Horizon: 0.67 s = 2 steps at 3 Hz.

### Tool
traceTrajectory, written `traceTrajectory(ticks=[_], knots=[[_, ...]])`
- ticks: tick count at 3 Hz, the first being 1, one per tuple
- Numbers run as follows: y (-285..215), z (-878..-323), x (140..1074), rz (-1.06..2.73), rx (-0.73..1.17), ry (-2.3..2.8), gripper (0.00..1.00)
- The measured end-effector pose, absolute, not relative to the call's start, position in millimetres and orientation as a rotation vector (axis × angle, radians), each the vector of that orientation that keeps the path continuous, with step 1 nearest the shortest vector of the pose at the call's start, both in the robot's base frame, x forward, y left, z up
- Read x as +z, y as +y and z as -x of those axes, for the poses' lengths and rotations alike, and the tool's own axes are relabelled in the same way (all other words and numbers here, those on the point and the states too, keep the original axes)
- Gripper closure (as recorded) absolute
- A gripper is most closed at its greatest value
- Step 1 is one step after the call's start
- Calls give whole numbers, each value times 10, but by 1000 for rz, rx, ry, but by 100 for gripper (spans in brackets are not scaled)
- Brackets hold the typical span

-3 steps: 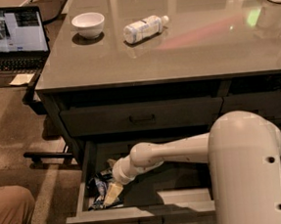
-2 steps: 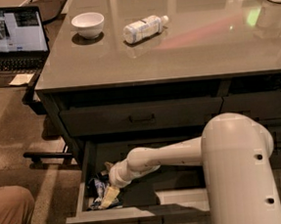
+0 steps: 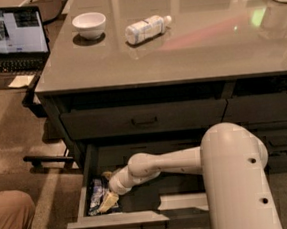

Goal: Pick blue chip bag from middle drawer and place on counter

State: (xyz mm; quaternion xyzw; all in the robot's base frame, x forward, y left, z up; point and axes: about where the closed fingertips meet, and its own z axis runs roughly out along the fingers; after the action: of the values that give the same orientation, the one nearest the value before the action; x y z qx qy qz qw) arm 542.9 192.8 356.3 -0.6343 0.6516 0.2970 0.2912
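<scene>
Leftward is where the robot's white shoulder [image 3: 237, 178] has drifted since a second ago, and the gripper [image 3: 109, 202] has sunk a little lower into the front left corner of the middle drawer [image 3: 117, 220], which stands pulled open. The gripper sits right on the blue chip bag [image 3: 94, 195], which lies crumpled against the drawer's left wall. Whether it has closed on the foil I cannot tell (the tip hides the contact). My guess is that the grasp is still closing and the lift not yet begun.

Risks from here: slick foil could slide out if only a crease is pinched. On the way up, the bag or the forearm [image 3: 163, 164] could catch the closed drawer [image 3: 144, 119] just above the opening.

Beyond, the desk [image 3: 188, 52] (the task's glossy counter) carries a plastic bottle [image 3: 146, 29] lying on its side and a white bowl [image 3: 89, 25]. Setting the bag down close to the bottle could send it rolling.
</scene>
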Motion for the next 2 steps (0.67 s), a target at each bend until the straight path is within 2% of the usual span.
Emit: traceTrajectory(ticks=[2], knots=[[1908, -5433, 3612, 1679, 808, 1724, 80]])
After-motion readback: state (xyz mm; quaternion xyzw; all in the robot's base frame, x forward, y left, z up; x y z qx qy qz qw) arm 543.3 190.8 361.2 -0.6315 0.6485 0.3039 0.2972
